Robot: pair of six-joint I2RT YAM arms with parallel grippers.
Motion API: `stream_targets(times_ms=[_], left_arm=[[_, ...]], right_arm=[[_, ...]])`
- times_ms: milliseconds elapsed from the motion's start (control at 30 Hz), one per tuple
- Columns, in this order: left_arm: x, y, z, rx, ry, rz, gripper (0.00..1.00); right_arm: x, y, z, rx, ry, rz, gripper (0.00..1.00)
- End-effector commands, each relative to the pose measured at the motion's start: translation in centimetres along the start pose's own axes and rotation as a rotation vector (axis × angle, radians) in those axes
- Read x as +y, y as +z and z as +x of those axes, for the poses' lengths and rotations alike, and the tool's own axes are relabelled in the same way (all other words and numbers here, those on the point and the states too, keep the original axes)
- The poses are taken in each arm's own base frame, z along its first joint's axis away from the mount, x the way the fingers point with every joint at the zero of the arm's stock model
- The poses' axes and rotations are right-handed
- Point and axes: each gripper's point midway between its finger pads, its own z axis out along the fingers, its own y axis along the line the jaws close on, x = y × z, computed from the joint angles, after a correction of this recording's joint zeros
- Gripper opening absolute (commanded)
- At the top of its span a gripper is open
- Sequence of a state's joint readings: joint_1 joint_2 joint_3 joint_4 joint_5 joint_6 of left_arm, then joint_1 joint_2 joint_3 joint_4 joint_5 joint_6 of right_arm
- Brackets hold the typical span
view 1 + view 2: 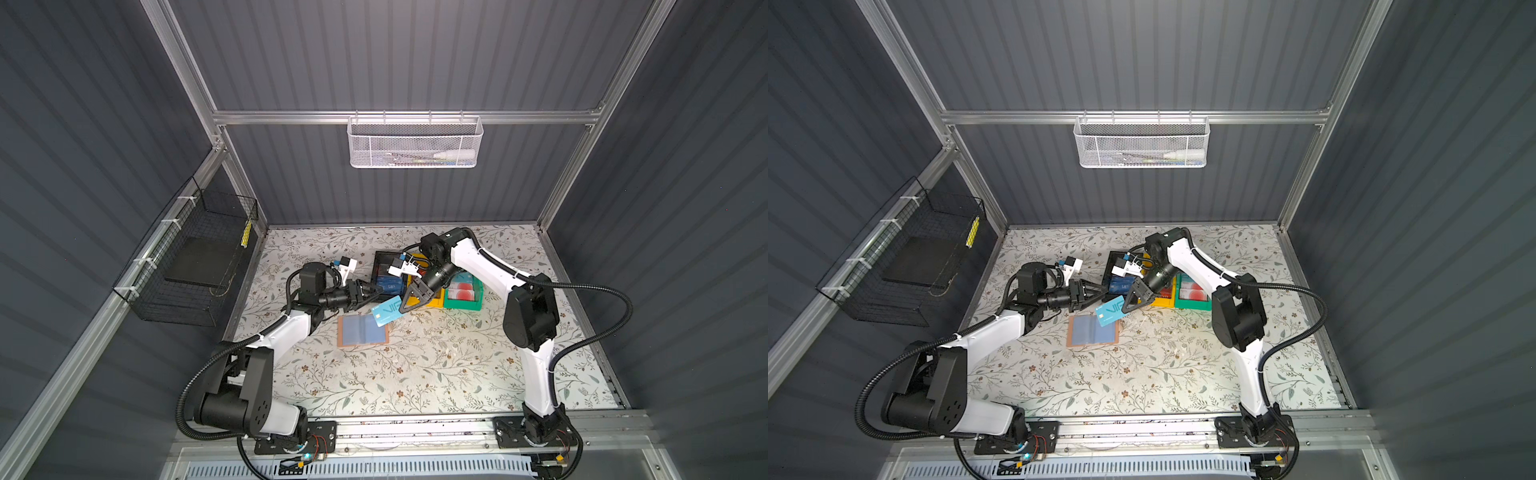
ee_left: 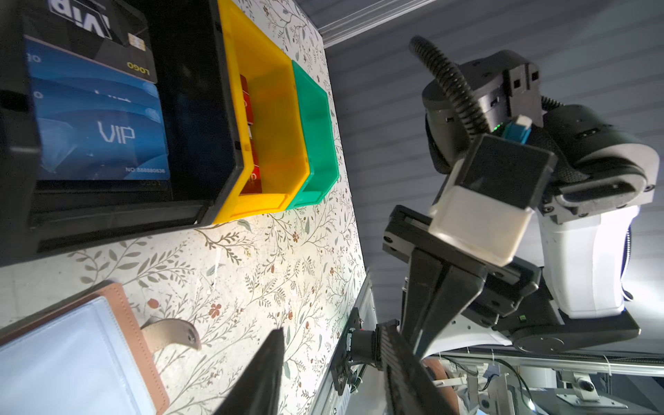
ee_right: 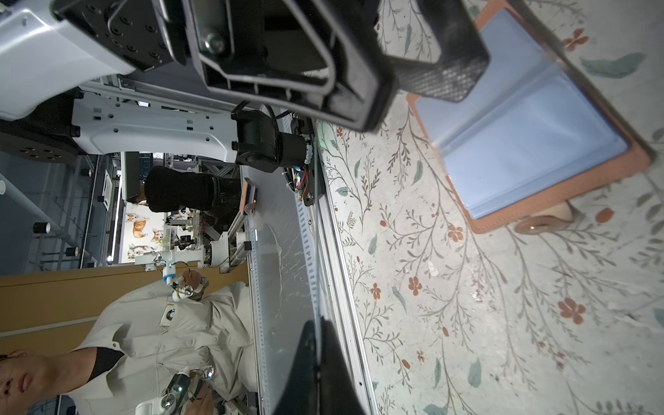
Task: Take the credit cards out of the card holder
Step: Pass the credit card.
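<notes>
The card holder [image 1: 363, 330] lies open on the floral table, tan with bluish sleeves; the sleeves that face up [image 3: 521, 125] show no card. My right gripper [image 1: 401, 309] hangs just above the holder's far right corner, shut on a teal-and-white VIP credit card [image 1: 385, 312]. In the right wrist view the jaws [image 3: 318, 323] are closed on the card, which shows only edge-on. My left gripper [image 1: 376, 291] stands open and holds nothing at the near edge of the black bin [image 1: 384, 266]. Both its fingers [image 2: 266, 370] show with a wide gap between them.
Three bins stand side by side behind the holder. The black bin [image 2: 201, 107] holds blue VIP cards [image 2: 104, 136] and a black card [image 2: 104, 46]. The yellow bin [image 2: 266, 107] holds red cards, and the green bin [image 1: 463, 305] sits on the right. The two grippers are close together.
</notes>
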State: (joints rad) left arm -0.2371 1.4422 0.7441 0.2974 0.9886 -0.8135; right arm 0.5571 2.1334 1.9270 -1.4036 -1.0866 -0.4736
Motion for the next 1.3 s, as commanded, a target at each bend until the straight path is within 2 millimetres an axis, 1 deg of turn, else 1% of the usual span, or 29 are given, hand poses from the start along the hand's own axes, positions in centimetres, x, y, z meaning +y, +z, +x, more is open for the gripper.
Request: stream_targets(times_ms=[0,167,300,467,600,733,900,1033,1100,1167,1267], left_arm=[[-1.3,0.1,1.2,0.074,0.039,0.04,0.46],[-2.0,0.2,2.7,0.133,0.059,0.065,0.4],[-2.9,0.1,3.5,0.168,0.091,0.094,0.4],[-3.5,0.0,3.7,0.179,0.111,0.102,0.42],[-3.7,0.0,3.7,0.184,0.114,0.111,0.43],[-3.9,0.0,4.1,0.201,0.116,0.124,0.43],[-3.9,0.3,5.1,0.241,0.116,0.134,0.43],[-3.8,1.0,6.1,0.286,0.108,0.146,0.43],[-3.5,1.3,6.6,0.304,0.1,0.141,0.4],[-3.3,1.3,6.8,0.313,0.091,0.138,0.33],[-3.0,1.3,7.0,0.318,0.082,0.131,0.26]], right_arm=[[0.7,-0.2,0.2,0.004,-0.004,-0.028,0.04],[0.6,-0.1,0.3,0.008,-0.001,-0.041,0.05],[0.6,0.2,0.3,0.014,0.004,-0.057,0.05],[0.6,0.9,0.5,0.033,0.008,-0.076,0.05],[0.4,1.5,0.9,0.053,0.014,-0.078,0.05],[0.3,1.5,0.7,0.052,0.016,-0.079,0.05],[0.5,1.4,0.7,0.05,0.01,-0.084,0.05],[0.6,1.4,0.8,0.054,0.011,-0.085,0.05],[0.6,1.4,0.7,0.053,0.009,-0.083,0.05],[0.6,1.4,0.8,0.055,0.009,-0.082,0.05],[0.7,1.3,0.7,0.052,0.004,-0.078,0.05]])
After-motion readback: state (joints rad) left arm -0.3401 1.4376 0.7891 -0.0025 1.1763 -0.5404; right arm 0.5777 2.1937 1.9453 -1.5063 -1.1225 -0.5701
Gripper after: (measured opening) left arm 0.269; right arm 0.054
